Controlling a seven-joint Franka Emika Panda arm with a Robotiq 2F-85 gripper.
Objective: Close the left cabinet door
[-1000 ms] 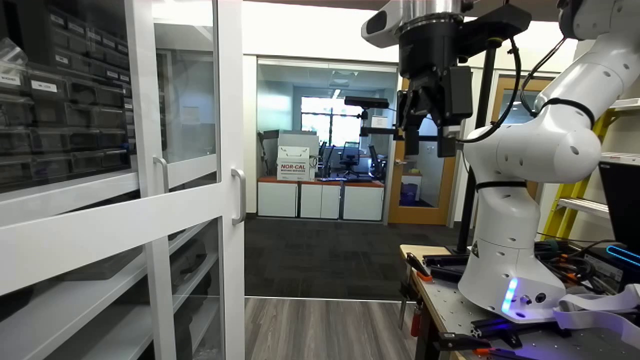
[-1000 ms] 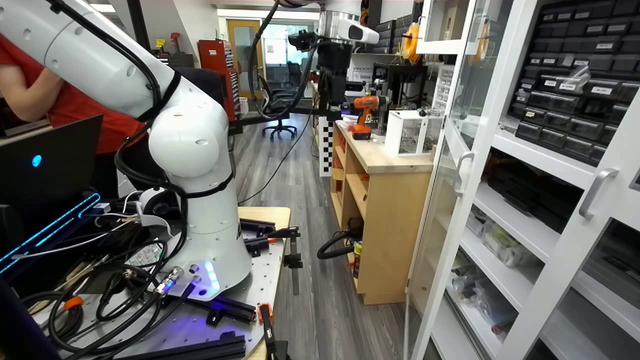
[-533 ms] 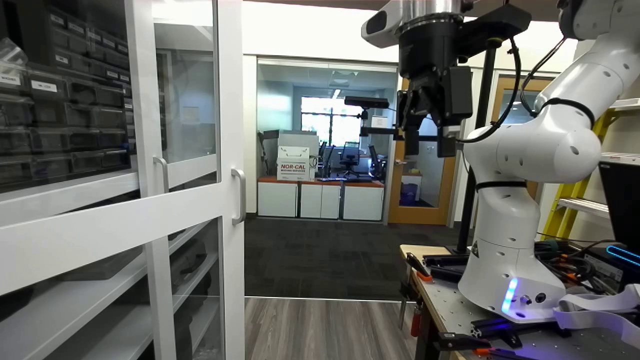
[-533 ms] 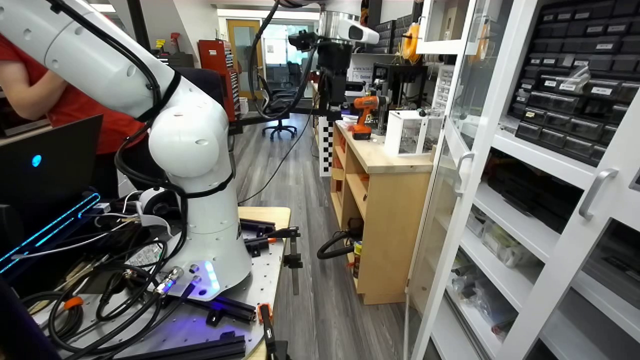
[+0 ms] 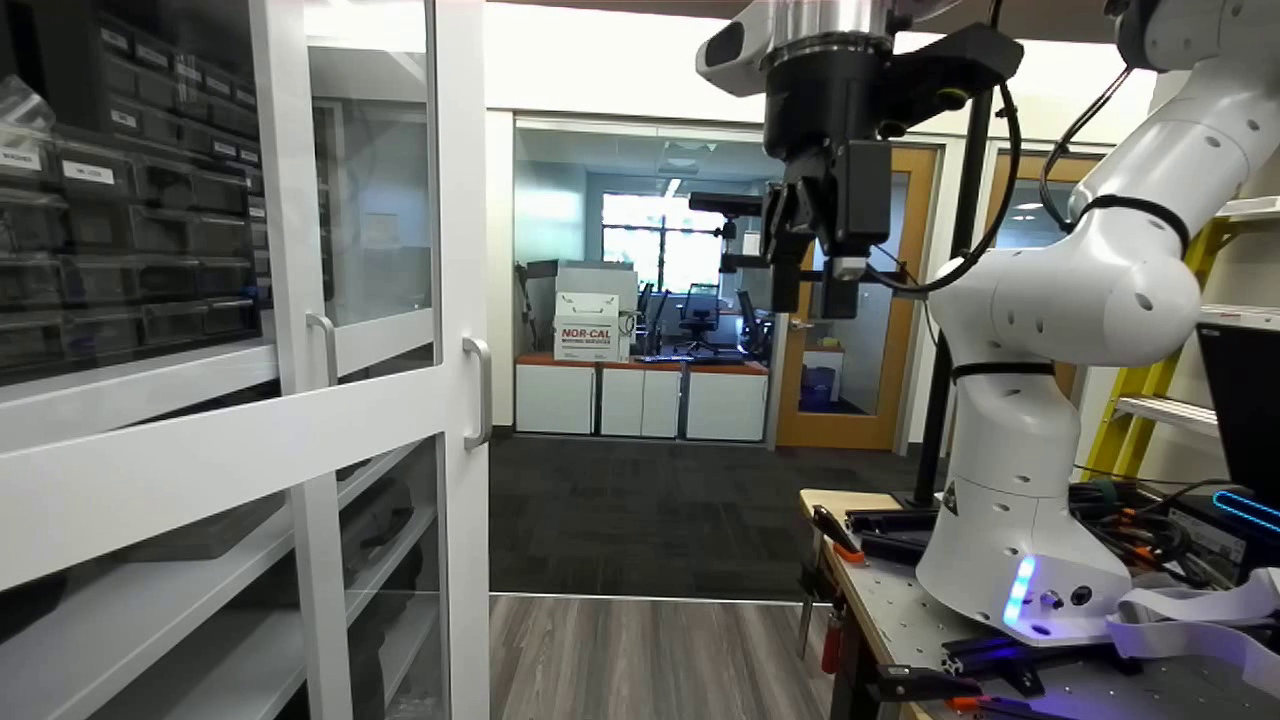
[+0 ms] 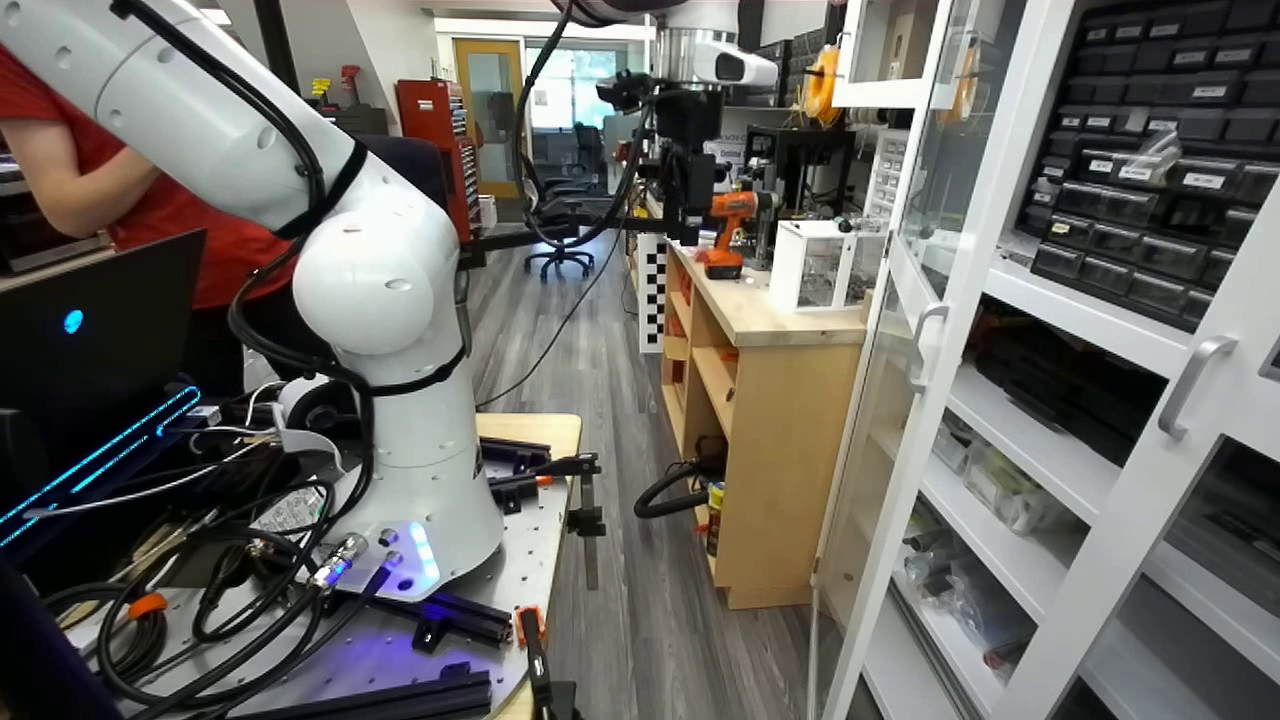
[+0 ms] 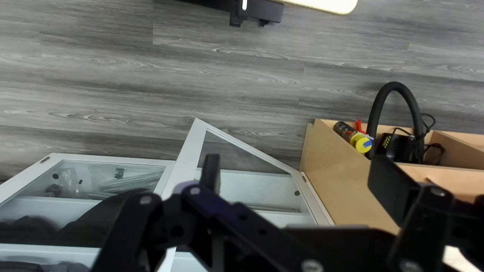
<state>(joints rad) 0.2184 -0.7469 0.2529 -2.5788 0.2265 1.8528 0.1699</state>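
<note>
The left cabinet door, white-framed with clear glass, stands ajar. It is in the foreground of an exterior view [image 5: 220, 450], with its bar handle [image 5: 480, 392] on the free edge. It shows in an exterior view [image 6: 915, 450], hinged on the side by the wooden bench. In the wrist view [image 7: 188, 158] its free corner juts out over the floor, beyond the cabinet front. My gripper [image 5: 812, 290] is open and empty, fingers down, in the air between the table and the cabinet. It also shows in an exterior view [image 6: 690, 230] and the wrist view [image 7: 298, 166]. It is apart from the door.
The right cabinet door, with its own handle [image 6: 1195, 385], stands beside it. A wooden bench [image 6: 790, 470] with a drill [image 6: 730, 232] adjoins the cabinet's hinge side. The robot's table [image 6: 545, 430] has clamps at its edge. A person in red [image 6: 200, 240] stands behind the laptop.
My gripper has moved a short way toward the cabinet and turned slightly. The left cabinet door has not moved. The person in red has shifted slightly.
</note>
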